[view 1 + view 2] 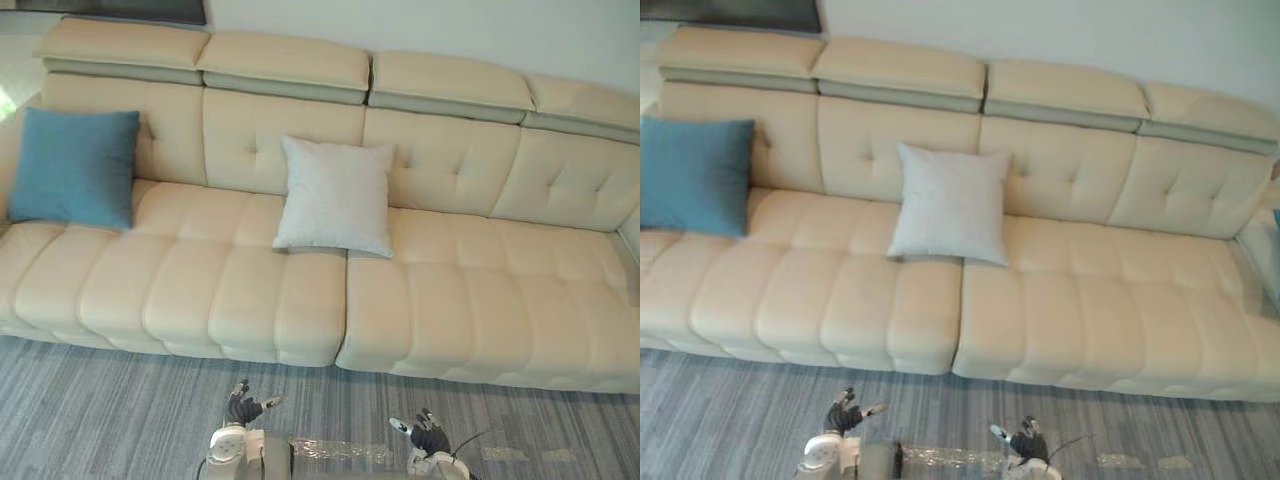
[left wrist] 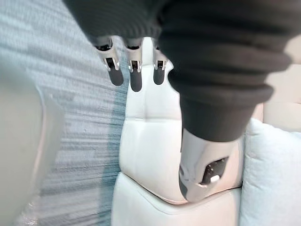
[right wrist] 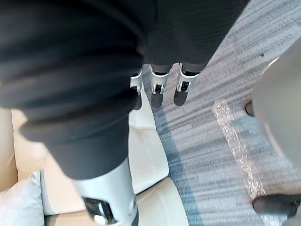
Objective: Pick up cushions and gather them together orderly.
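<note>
One blue cushion [image 1: 75,167] at sofa [image 1: 450,300] end

There are no words, numbers or signs to read here. The blue cushion [image 1: 75,167], the white cushion [image 1: 337,196] and the sofa [image 1: 480,290] are all plain, with nothing written on them.
</note>
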Motion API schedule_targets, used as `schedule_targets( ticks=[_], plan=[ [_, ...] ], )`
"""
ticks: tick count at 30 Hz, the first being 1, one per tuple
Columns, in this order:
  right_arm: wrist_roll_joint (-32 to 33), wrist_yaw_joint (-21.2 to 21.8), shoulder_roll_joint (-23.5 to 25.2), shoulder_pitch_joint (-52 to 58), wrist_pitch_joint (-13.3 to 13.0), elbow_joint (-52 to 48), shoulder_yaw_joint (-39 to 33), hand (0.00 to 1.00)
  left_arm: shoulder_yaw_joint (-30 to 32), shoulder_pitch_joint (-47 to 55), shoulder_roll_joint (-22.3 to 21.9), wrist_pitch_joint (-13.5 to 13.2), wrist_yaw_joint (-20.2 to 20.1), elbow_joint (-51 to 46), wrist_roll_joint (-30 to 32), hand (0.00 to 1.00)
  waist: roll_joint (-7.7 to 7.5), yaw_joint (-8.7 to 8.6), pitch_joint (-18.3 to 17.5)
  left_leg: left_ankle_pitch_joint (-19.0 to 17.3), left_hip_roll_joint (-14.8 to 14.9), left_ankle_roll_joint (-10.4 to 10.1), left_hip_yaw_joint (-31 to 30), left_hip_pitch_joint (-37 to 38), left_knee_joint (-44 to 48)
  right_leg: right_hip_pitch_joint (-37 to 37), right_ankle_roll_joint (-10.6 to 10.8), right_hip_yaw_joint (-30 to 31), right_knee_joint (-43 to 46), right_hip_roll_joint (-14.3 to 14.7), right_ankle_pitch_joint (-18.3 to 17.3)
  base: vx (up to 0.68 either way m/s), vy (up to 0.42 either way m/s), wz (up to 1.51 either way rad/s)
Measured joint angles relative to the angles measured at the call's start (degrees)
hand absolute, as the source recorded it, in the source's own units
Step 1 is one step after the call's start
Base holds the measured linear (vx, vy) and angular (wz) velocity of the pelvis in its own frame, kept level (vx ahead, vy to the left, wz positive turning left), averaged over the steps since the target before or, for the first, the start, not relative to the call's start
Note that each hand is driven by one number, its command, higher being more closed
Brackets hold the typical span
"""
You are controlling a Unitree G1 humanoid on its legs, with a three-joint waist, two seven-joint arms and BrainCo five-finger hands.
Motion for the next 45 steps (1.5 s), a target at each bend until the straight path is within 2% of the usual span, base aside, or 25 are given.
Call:
schedule_targets(
  ticks=[3, 12, 15, 17, 18, 20, 22, 23, 25, 26, 27, 28, 29, 31, 33, 34, 35, 36, 38, 40, 41, 42, 43, 44, 45],
  plan=[
    [0.0, 0.1, -0.1, -0.8, -0.1, 1.4, -0.1, 0.00, 0.0, 0.0, 0.3, -0.1, -0.1, 2.1, 0.0, 0.00, 1.00, -0.22, -0.6, 0.6, 0.5, -0.1, 1.7, 1.2, -1.5, 0.2, 0.6, 1.9, -2.1, 0.2, 1.7, -0.03, 0.028, -0.37],
    [0.0, 0.0, -1.1, -4.5, -0.1, 3.4, -0.2, 0.00, -1.5, -2.9, 1.2, 0.0, -0.7, 6.1, 0.1, 0.00, 0.99, -0.12, -0.1, -0.1, 4.7, -0.3, 7.0, 1.7, -1.1, -3.9, -0.7, 10.2, -3.1, 3.4, 5.9, 0.01, -0.007, -0.58],
    [-0.1, -0.1, -1.6, -6.4, -0.1, 4.3, 0.2, 0.00, -1.8, -4.4, 1.3, 0.1, -0.7, 7.1, 0.3, 0.00, 2.23, -0.51, 1.9, 0.1, 8.3, -0.1, 9.4, 1.9, -1.6, -6.0, -1.3, 4.2, -2.0, 4.9, 10.8, -0.03, 0.013, -0.66],
    [-0.1, -0.1, -1.9, -6.1, -0.1, 4.7, 0.3, 0.00, -2.2, -4.3, 1.3, 0.1, -0.7, 7.1, 0.7, 0.00, 2.78, -0.54, 2.6, 0.5, 9.2, 0.5, 11.4, 4.0, -2.5, -5.9, -2.4, -1.0, 0.0, 3.8, 9.8, -0.03, -0.008, -0.41],
    [-0.2, 0.0, -2.3, -5.6, -0.1, 5.2, 0.5, 0.00, -2.2, -4.0, 1.6, 0.1, -0.7, 7.1, 0.7, 0.00, 2.66, -0.45, 2.6, 0.5, 9.4, 0.4, 13.0, 5.6, -2.7, -5.9, -3.9, -5.4, 2.3, 2.0, 8.8, -0.03, -0.008, -0.49],
    [-0.2, 0.0, -3.1, -7.0, 0.1, 7.6, 1.3, 0.00, -2.1, -3.2, 3.4, 0.1, -0.6, 7.0, 0.7, 0.00, 1.36, -0.34, 2.8, 0.8, 9.7, -0.4, 16.4, 7.5, -3.1, -6.9, -3.6, -10.0, 2.5, -1.5, 9.8, -0.05, -0.054, -0.75],
    [-0.2, 0.0, -4.3, -9.7, 0.1, 8.8, 2.3, 0.00, -1.5, -2.9, 4.9, 0.1, -0.5, 7.1, 0.7, 0.00, 0.43, -0.08, 2.9, 1.6, 10.8, -1.9, 19.5, 7.6, -3.9, -8.9, -2.9, -14.1, 1.6, -2.1, 7.8, -0.08, -0.177, -0.89],
    [-0.2, 0.0, -4.8, -10.3, 0.0, 8.7, 2.3, 0.00, -1.3, -2.9, 4.8, 0.1, -0.5, 7.0, 0.5, 0.00, 0.74, -0.12, 3.2, 2.0, 11.4, -2.3, 20.7, 8.1, -5.0, -9.0, -4.4, -17.7, 2.0, -2.8, 6.6, -0.11, -0.171, -1.03],
    [-0.6, 0.1, -5.8, -12.5, 0.0, 9.1, 2.9, 0.00, -1.0, -2.6, 4.3, 0.1, -0.2, 7.0, 0.4, 0.00, 1.75, 0.45, 4.0, 4.1, 14.8, -4.2, 25.9, 10.2, -8.9, -8.8, -6.8, -30.1, 7.5, -7.1, 4.3, -0.15, -0.204, -1.11],
    [-0.7, 0.1, -5.8, -12.7, 0.0, 9.2, 3.0, 0.00, -1.1, -2.7, 4.5, 0.1, -0.2, 7.0, 0.4, 0.00, 1.14, 0.42, 4.1, 4.2, 15.2, -4.8, 26.7, 10.7, -9.0, -8.5, -6.8, -31.4, 9.0, -8.3, 3.9, -0.10, -0.243, -1.03],
    [-0.7, 0.2, -5.8, -12.8, 0.0, 9.4, 4.1, 0.00, -1.1, -3.0, 5.4, 0.1, -0.1, 7.0, 0.2, 0.00, -0.16, 0.95, 4.2, 2.7, 15.5, -6.7, 27.2, 11.5, -8.4, -7.7, -1.7, -33.5, 8.7, -9.1, 5.3, -0.03, -0.202, -0.77],
    [-0.7, 0.2, -6.1, -13.0, 0.0, 9.5, 4.7, 0.00, -1.2, -3.3, 5.3, 0.1, 0.0, 7.1, 0.2, 0.00, 0.47, 1.26, 4.3, 2.1, 16.7, -7.3, 26.1, 11.6, -8.0, -7.7, -1.9, -32.7, 8.4, -7.3, 4.9, 0.00, -0.214, -0.90],
    [-0.7, 0.2, -6.3, -12.7, 0.0, 9.5, 5.0, 0.00, -1.5, -3.2, 5.2, 0.1, 0.0, 7.2, 0.2, 0.00, 0.98, 1.22, 4.2, 1.6, 18.4, -7.2, 24.4, 11.6, -8.1, -8.1, -3.6, -31.5, 8.3, -4.3, 3.6, 0.03, -0.272, -0.75],
    [-0.7, 0.2, -6.3, -11.9, 0.0, 9.5, 5.2, 0.00, -2.2, -3.4, 4.8, 0.1, 0.0, 7.3, 0.1, 0.00, 1.02, 0.94, 4.3, 0.3, 21.1, -6.0, 24.1, 12.7, -7.6, -8.8, -5.2, -30.3, 10.8, -1.9, 0.2, 0.14, -0.348, -0.53],
    [-0.7, 0.1, -7.7, -10.6, 0.0, 9.5, 7.2, 0.00, -2.2, -3.5, 4.9, 0.1, -0.1, 7.2, 0.1, 0.00, 2.02, 0.22, 4.9, 2.7, 25.5, 3.0, 19.8, 9.2, 4.3, -7.4, -7.0, -28.9, 10.0, 2.6, -1.6, 0.20, -0.373, -0.52],
    [-0.7, 0.0, -8.5, -10.6, -0.1, 9.5, 7.9, 0.00, -1.9, -3.3, 4.7, 0.1, -0.1, 6.4, -0.5, 0.00, 2.92, 0.62, 5.4, 4.4, 26.3, 6.3, 13.7, 5.5, 12.9, -5.2, -8.4, -27.1, 8.7, 4.9, -1.7, 0.16, -0.296, -0.92],
    [-0.6, -0.3, -9.4, -10.7, -0.1, 9.5, 8.1, 0.00, -1.9, -3.4, 4.3, 0.1, 0.1, 5.9, -0.6, 0.00, 4.19, 1.04, 6.1, 2.7, 24.1, 4.5, 7.7, 3.5, 19.5, -3.7, -9.6, -24.9, 7.8, 6.5, -2.2, 0.27, -0.187, -1.27],
    [-0.3, -0.6, -10.8, -10.9, -0.1, 9.7, 8.3, 0.00, -2.4, -3.4, 3.6, 0.1, 0.1, 5.7, -0.7, 0.00, 5.05, 1.52, 6.4, -0.5, 18.2, 1.2, 1.0, 1.1, 25.3, -2.6, -10.2, -22.3, 6.8, 7.2, -2.5, 0.34, -0.109, -1.32],
    [-0.1, -0.7, -11.7, -11.0, -0.1, 10.2, 8.3, 0.00, -3.4, -3.4, 3.4, 0.1, 0.0, 4.9, -1.1, 0.00, 6.00, 2.72, 6.7, -4.3, 9.4, 1.3, -3.0, -1.7, 27.4, -0.2, -10.5, -18.5, 4.8, 8.3, -2.7, 0.33, -0.032, -1.22],
    [0.0, -0.7, -11.3, -11.2, 0.0, 10.8, 7.6, 0.00, -3.4, -3.3, 3.2, 0.1, -0.1, 3.4, -1.3, 0.00, 5.82, 3.21, 6.9, -4.5, 1.8, 1.1, -3.2, -5.4, 20.0, 2.8, -9.7, -15.1, 2.0, 8.9, -2.4, 0.31, -0.012, -0.91],
    [0.0, -0.7, -11.0, -11.3, -0.1, 10.8, 7.1, 0.00, -3.3, -3.3, 3.0, 0.2, 0.0, 3.1, -1.4, 0.00, 5.82, 3.41, 7.0, -4.2, 0.4, 1.0, -3.2, -5.9, 16.6, 3.4, -9.6, -14.4, 1.3, 9.1, -2.5, 0.38, 0.004, -0.91],
    [0.1, -0.8, -10.4, -11.4, -0.1, 10.8, 6.5, 0.00, -3.3, -3.3, 2.7, 0.3, -0.1, 2.6, -1.7, 0.00, 6.14, 4.26, 6.9, -1.2, -2.6, 0.1, -3.7, -6.7, 4.9, 5.0, -9.0, -11.9, -0.6, 9.9, -2.8, 0.39, 0.037, -1.09],
    [0.1, -1.0, -10.0, -11.3, -0.1, 10.9, 6.6, 0.00, -3.1, -3.2, 2.3, 0.2, -0.2, 2.4, -2.4, 0.00, 6.31, 5.61, 6.6, 7.9, -3.8, -0.3, -4.8, -6.0, -3.0, 6.0, -8.2, -8.9, -2.2, 10.7, -3.3, 0.59, 0.060, -1.32],
    [0.1, -1.2, -8.8, -11.4, 0.0, 10.9, 6.6, 0.00, -2.7, -3.5, 2.6, 0.2, -0.1, 2.2, -2.6, 0.00, 5.26, 6.79, 6.3, 10.5, -4.5, 1.6, -3.8, -4.4, -4.7, 7.4, -7.8, -6.4, -3.7, 10.6, -3.4, 0.36, 0.051, -0.86],
    [0.1, -1.2, -8.3, -11.3, -0.1, 10.8, 6.6, 0.00, -2.7, -3.5, 2.8, 0.3, -0.2, 2.1, -2.6, 0.00, 4.53, 6.83, 6.1, 10.6, -5.1, 1.7, -3.4, -4.3, -5.3, 7.8, -7.7, -5.8, -4.3, 10.3, -3.4, 0.53, 0.030, -0.37]
  ],
)
